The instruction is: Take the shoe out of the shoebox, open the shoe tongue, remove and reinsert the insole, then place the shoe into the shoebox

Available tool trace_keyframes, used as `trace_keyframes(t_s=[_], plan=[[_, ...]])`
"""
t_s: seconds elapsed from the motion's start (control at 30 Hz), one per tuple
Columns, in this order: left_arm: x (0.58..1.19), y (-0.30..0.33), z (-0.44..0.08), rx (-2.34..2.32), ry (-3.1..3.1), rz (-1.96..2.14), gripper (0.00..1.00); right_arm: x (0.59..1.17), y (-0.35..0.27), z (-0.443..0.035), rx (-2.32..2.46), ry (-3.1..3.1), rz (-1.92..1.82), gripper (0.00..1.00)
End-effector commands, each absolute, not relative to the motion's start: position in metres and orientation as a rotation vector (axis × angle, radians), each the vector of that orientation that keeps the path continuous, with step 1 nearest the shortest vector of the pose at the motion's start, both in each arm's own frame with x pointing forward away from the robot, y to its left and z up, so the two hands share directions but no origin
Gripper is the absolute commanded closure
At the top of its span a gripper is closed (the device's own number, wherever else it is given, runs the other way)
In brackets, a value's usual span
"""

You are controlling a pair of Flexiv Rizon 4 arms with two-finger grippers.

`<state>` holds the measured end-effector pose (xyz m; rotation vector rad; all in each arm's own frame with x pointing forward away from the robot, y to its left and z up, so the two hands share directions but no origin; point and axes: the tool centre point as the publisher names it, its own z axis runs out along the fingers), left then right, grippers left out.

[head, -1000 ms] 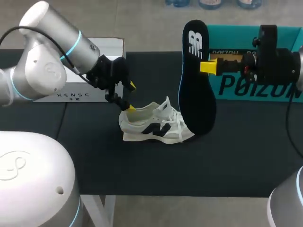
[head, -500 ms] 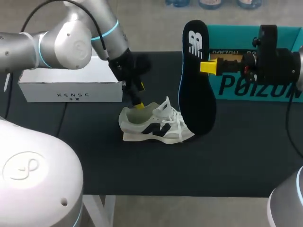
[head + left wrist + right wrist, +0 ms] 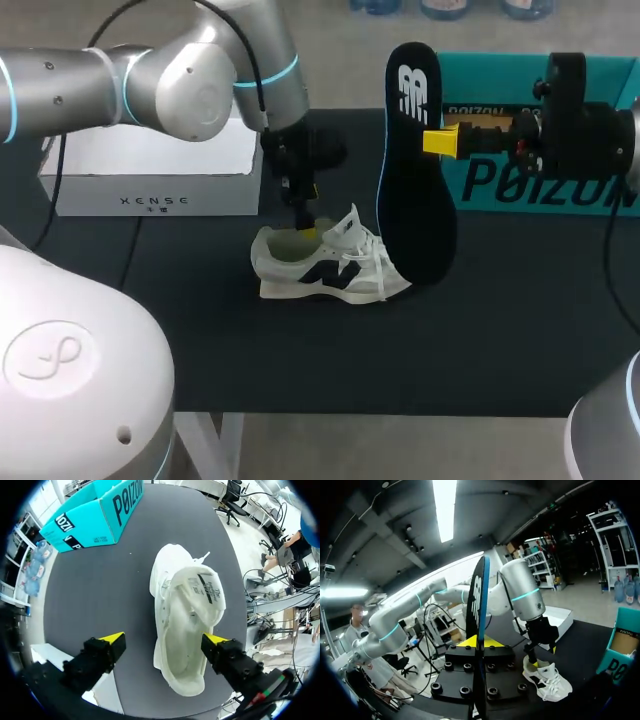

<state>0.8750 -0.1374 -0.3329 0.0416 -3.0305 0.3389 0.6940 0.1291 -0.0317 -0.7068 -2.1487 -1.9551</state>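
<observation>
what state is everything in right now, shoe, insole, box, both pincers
shoe: standing on its sole on the table, tongue pulled forward, no insole inside
insole: out of the shoe, held upright in the air
shoebox: open, no shoe in it
right pincer: shut on the insole
left pincer: open, fingers spread over the shoe's heel end, gripping nothing

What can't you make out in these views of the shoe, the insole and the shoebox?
Head view: the inside of the shoebox, hidden by the right gripper and cut off by the edge.
Head view: the toe of the shoe, behind the insole; whether they touch is unclear.
Right wrist view: the insole is nearly edge-on, so its logo face shows only at a steep slant.
Left wrist view: whether the open left gripper touches the shoe.
</observation>
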Motion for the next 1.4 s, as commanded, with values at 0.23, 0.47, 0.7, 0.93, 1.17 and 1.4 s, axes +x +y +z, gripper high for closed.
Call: trace_keyframes(t_s=[0.23, 0.47, 0.7, 0.93, 1.17, 1.4], plan=[[0.889, -0.150, -0.346, -0.029, -3.058, 0.271, 0.00, 0.695, 0.131, -0.032, -0.709, -2.150, -1.952, 1.00], [0.894, -0.159, -0.356, -0.041, -3.043, 0.281, 0.00, 0.695, 0.131, -0.032, -0.709, -2.150, -1.952, 1.00], [0.896, -0.163, -0.365, -0.049, -3.030, 0.274, 0.54, 0.695, 0.131, -0.032, -0.709, -2.150, -1.952, 1.00], [0.895, -0.168, -0.370, -0.075, -3.018, 0.250, 1.00, 0.695, 0.131, -0.032, -0.709, -2.150, -1.952, 1.00], [0.888, -0.174, -0.366, -0.113, -3.022, 0.225, 1.00, 0.695, 0.131, -0.032, -0.709, -2.150, -1.952, 1.00], [0.888, -0.174, -0.366, -0.113, -3.022, 0.225, 1.00, 0.695, 0.131, -0.032, -0.709, -2.150, -1.952, 1.00]])
